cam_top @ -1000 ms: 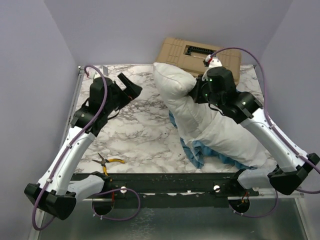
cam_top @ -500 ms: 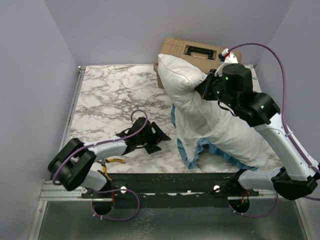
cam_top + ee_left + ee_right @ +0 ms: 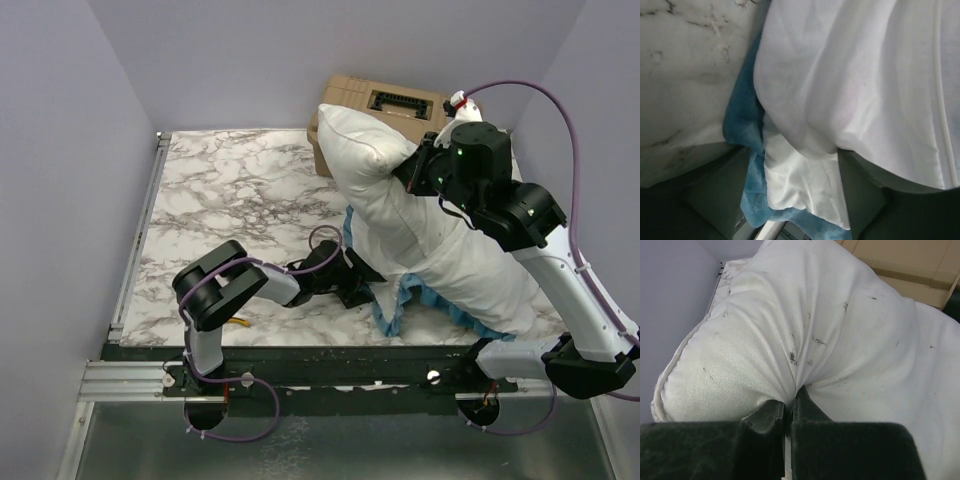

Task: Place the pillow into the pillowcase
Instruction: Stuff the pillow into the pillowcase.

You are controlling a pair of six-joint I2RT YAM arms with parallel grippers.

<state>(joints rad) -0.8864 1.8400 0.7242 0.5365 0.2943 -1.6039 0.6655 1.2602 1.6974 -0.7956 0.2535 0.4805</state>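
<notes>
Left claw (image 3: pixel 352 285) at the pillowcase (image 3: pixel 395 302) edge, right claw (image 3: pixel 412 172) holding the pillow (image 3: pixel 430 250) up.

The right claw is closed tight on a fold of the pillow, whose long axis runs from the tan plastic case down to the near right of the tabletop (image 3: pixel 230 190). The pillowcase lies under its lower end, frilled hem just before the left claw, the nearer one; its jaws stand wide on both sides of the hem, not yet pinching. One second ago this arm was raised at the far left; now it is low at the case.
</notes>
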